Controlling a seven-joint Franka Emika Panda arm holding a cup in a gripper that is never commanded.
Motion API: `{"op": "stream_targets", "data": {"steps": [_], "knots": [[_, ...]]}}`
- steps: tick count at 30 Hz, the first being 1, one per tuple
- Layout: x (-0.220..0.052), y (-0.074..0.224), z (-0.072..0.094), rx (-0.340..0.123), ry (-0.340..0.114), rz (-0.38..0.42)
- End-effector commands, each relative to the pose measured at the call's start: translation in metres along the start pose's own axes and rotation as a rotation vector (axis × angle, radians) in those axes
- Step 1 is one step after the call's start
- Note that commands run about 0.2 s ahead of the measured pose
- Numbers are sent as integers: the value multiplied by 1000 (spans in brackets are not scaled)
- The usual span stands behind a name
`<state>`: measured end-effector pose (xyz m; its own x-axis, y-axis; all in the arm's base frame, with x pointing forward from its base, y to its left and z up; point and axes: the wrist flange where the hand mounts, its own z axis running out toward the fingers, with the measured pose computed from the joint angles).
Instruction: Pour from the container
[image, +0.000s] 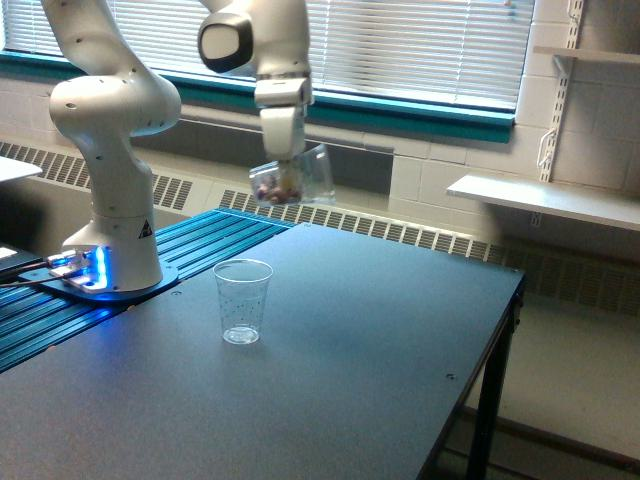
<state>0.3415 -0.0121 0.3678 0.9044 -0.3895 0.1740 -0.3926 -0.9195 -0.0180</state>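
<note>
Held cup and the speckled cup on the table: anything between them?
Nothing. In the exterior view the held cup hangs from the end effector above the speckled cup; only open air lies between them, with the radiator behind.

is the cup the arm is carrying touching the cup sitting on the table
Apart. In the exterior view the held clear cup hangs in the gripper well above the speckled cup, which stands upright on the table, with open background between them.
</note>
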Motion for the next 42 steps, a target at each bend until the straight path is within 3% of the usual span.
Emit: {"op": "stream_targets", "data": {"steps": [1, 10, 18, 28, 42], "knots": [[-12, -6, -16, 25, -4, -5], [-27, -5, -26, 36, -62, 50], [-45, 0, -29, 30, -151, 114], [-65, 11, -29, 17, -193, 230], [-88, 22, -27, 27, -298, 381]]}}
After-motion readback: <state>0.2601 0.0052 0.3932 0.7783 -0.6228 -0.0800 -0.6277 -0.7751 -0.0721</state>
